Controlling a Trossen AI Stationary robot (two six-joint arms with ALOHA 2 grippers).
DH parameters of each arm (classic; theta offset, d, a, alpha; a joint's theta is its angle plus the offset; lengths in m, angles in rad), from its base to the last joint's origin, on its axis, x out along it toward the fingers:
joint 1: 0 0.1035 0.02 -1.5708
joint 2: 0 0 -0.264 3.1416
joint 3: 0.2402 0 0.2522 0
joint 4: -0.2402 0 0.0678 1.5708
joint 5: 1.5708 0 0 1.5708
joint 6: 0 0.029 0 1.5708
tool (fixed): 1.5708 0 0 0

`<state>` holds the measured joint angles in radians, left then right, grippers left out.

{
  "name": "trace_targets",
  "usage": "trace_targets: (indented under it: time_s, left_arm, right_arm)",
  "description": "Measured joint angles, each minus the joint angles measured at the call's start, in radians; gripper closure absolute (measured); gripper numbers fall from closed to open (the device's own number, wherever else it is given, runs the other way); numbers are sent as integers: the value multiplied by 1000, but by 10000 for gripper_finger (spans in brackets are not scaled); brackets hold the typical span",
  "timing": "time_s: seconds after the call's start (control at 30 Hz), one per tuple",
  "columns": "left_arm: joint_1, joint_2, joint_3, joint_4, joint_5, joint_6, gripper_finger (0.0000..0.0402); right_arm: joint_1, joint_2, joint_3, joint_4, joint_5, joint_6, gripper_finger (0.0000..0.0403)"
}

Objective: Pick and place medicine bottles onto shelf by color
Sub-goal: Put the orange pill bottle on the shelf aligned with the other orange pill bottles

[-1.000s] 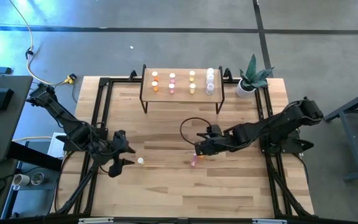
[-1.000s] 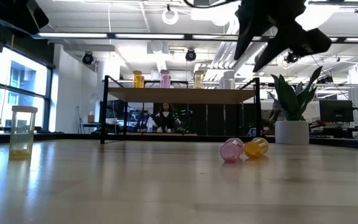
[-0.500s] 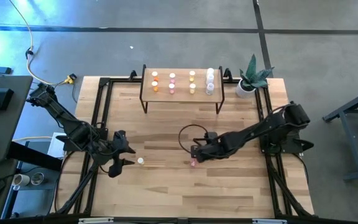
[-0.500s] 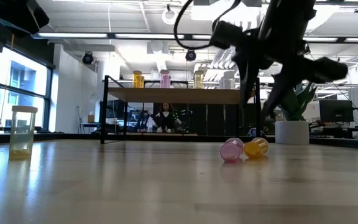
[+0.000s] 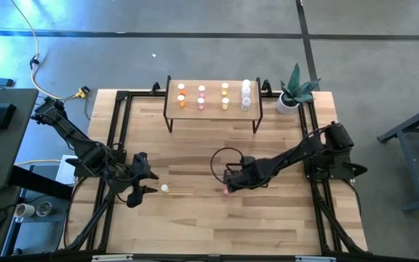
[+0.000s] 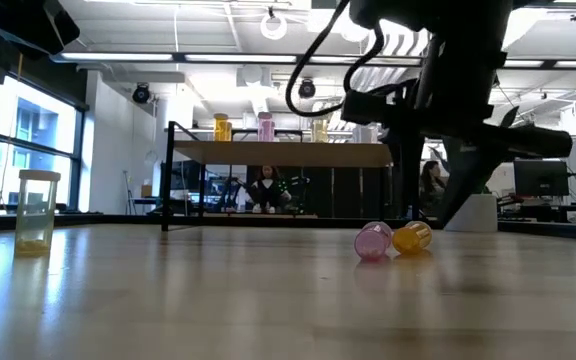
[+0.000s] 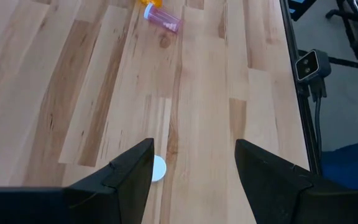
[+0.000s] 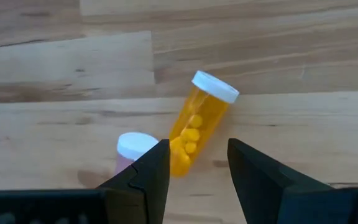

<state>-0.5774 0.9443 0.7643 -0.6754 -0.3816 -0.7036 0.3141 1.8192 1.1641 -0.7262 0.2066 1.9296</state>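
Table (image 5: 195, 225): wooden top in a black frame; bottles loose near its middle.

Shelf (image 5: 212, 108): at 12 o'clock on the table, already carrying bottles in columns — orange, pink, yellow, then clear.

Right gripper (image 8: 194, 163): low over the table's centre, jaws partly open and empty, bracketing the base of the orange bottle (image 8: 197, 121) without visibly touching it.

Left gripper (image 7: 191, 165): waiting at 9 o'clock, jaws wide apart and empty, a white-capped bottle (image 7: 157, 168) standing just ahead of its fingers.

Orange bottle: lying on its side. In the right wrist view its long axis runs diagonally, white cap away from the gripper, base between the fingers.

Pink bottle (image 8: 134, 149): beside the orange one, touching or nearly so; whether it stands or lies is not clear from the wrist view. The low view shows both lying down, pink bottle at 9 o'clock of orange.

Step in hand, as judged: approach for the pick of the orange bottle. Next move calls for settling lower, closing across the short axis, and keeping the near finger off the pink neighbour.
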Motion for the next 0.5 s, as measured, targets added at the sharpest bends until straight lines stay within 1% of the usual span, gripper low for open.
trace_targets:
  time_s: [0.2, 0.5]
  left_arm:
    - [0, 0, 0, 0, 0, 0, 186]
    - [0, 0, 0, 0, 0, 19, 186]
  right_arm:
    - [0, 22, 0, 12, 7, 34, 251]
    - [-6, 39, 0, 36, 2, 37, 251]
